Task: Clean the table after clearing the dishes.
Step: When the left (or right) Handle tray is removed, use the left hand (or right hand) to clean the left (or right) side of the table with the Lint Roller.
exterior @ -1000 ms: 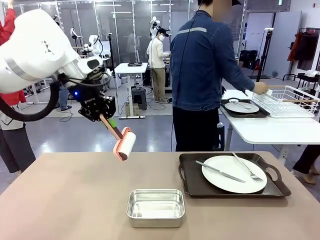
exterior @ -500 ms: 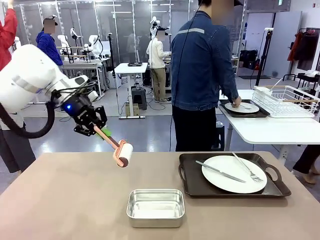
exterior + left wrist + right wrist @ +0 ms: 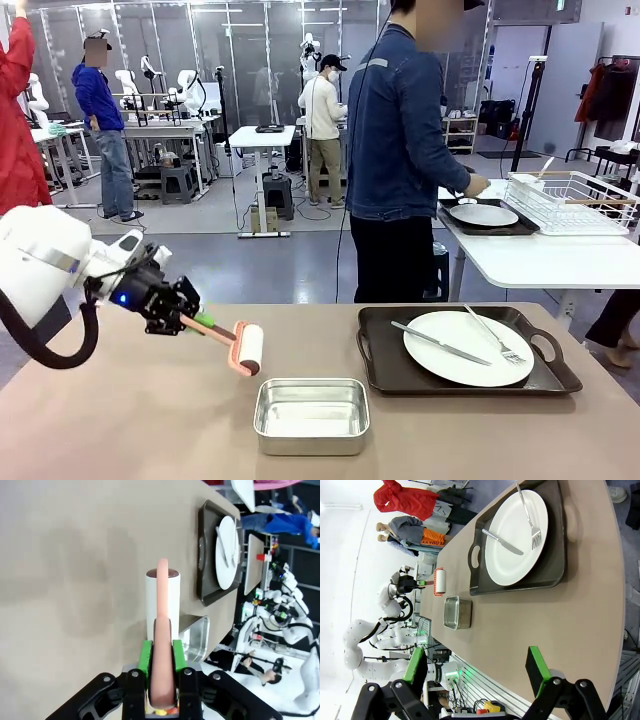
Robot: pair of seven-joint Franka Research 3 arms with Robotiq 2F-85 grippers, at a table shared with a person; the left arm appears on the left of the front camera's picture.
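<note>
Left gripper (image 3: 190,322) clamped on a lint roller's (image 3: 247,348) handle.
Roll low over the table (image 3: 120,430), perhaps just clear of it; steel pan (image 3: 311,415) near; dishes (image 3: 450,368) on a tray (image 3: 378,370) well to the right. Right gripper (image 3: 475,667) wide, empty.

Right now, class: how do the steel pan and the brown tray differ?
The pan is shiny and looks empty; the tray is dark and carries a plate, knife and fork. The pan is smaller, without the tray's handles. Both are rectangular, on the table.
</note>
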